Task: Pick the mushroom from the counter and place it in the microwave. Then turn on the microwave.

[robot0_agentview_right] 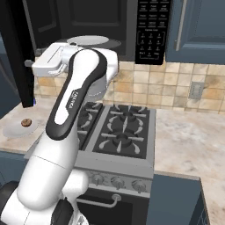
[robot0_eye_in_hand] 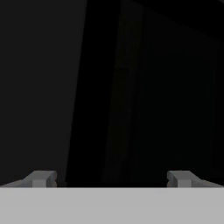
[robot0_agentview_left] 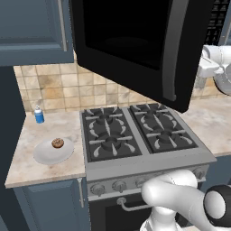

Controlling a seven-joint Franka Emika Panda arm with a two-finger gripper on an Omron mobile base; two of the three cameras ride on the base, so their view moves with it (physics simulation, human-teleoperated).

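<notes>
The mushroom (robot0_agentview_left: 57,143) (robot0_agentview_right: 26,122), a small brown lump, lies on a white plate (robot0_agentview_left: 47,155) (robot0_agentview_right: 13,131) on the counter (robot0_agentview_left: 27,169) left of the stove. The microwave (robot0_agentview_right: 151,30) hangs above the stove with its door (robot0_agentview_left: 135,40) (robot0_agentview_right: 17,52) swung wide open, and a glass turntable (robot0_agentview_right: 90,40) shows inside. My gripper (robot0_eye_in_hand: 111,179) (robot0_agentview_right: 30,63) is raised in front of the microwave cavity, close to the inner face of the door and far above the mushroom. It is open wide with nothing between its fingertips (robot0_eye_in_hand: 41,178).
A black gas stove (robot0_agentview_left: 135,133) (robot0_agentview_right: 118,132) sits below the microwave. A small blue bottle (robot0_agentview_left: 39,115) stands at the back of the left counter. More counter (robot0_agentview_right: 184,136) runs to the right of the stove, under a dark blue wall cabinet (robot0_agentview_right: 197,30).
</notes>
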